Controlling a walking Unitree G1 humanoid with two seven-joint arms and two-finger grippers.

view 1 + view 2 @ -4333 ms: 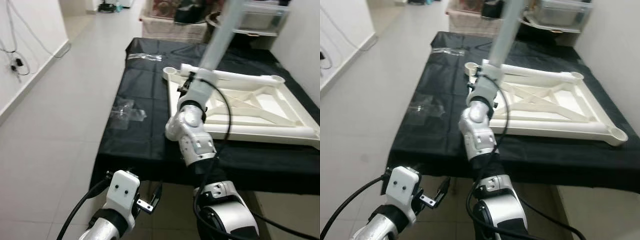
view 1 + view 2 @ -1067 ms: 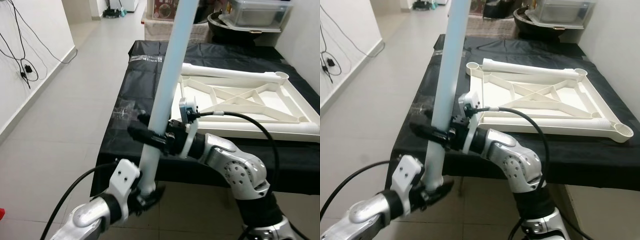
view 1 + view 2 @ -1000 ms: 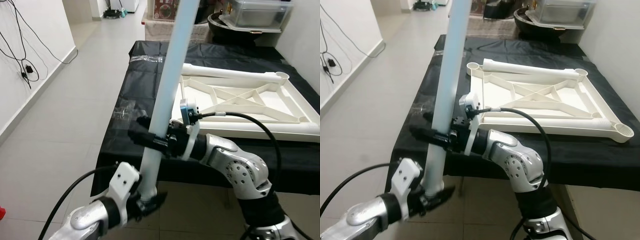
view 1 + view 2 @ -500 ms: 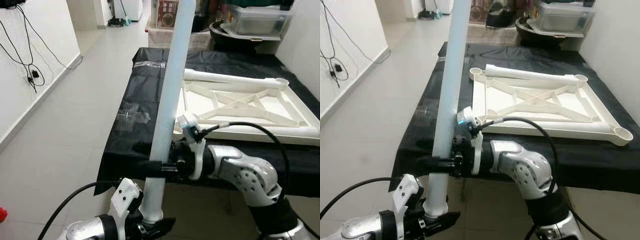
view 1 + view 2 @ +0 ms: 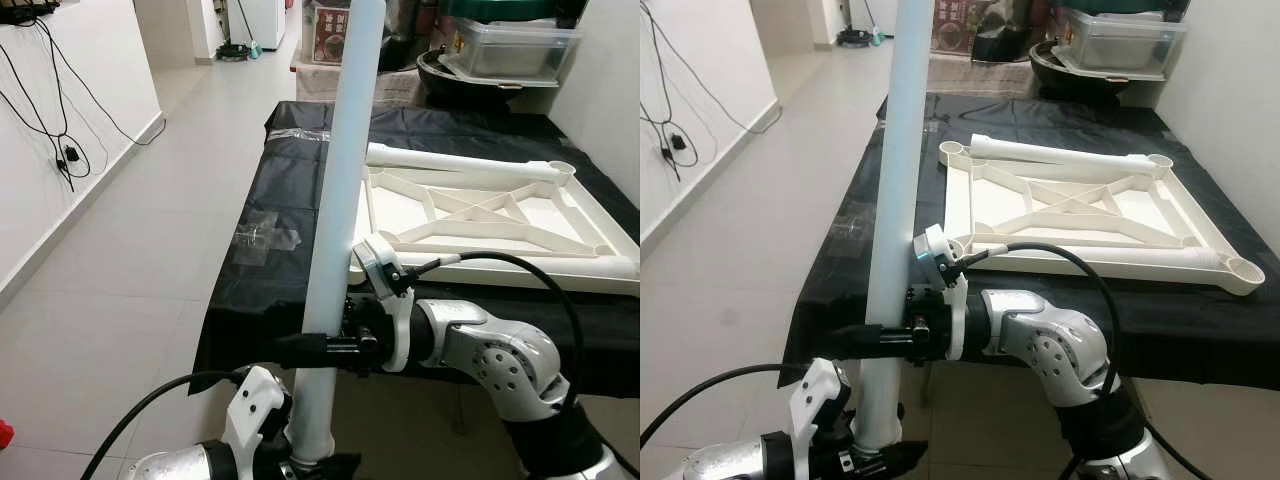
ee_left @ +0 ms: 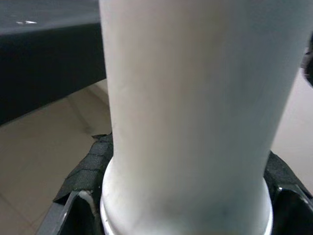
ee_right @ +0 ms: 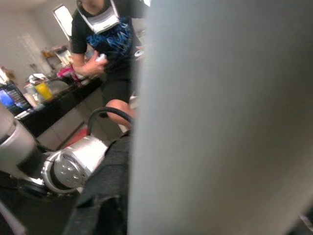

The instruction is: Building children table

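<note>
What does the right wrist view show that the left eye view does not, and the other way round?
Right wrist view alone: a person in a dark shirt standing behind, by a cluttered counter.

Left eye view alone: the white table frame lying upside down on the black-covered table, and wall cables.

Both: the pale table leg, held upright, with the right pincer closed around it, above the left pincer at its bottom end.

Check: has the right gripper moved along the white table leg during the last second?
No. The right gripper has stayed at about the same spot on the white table leg.
</note>
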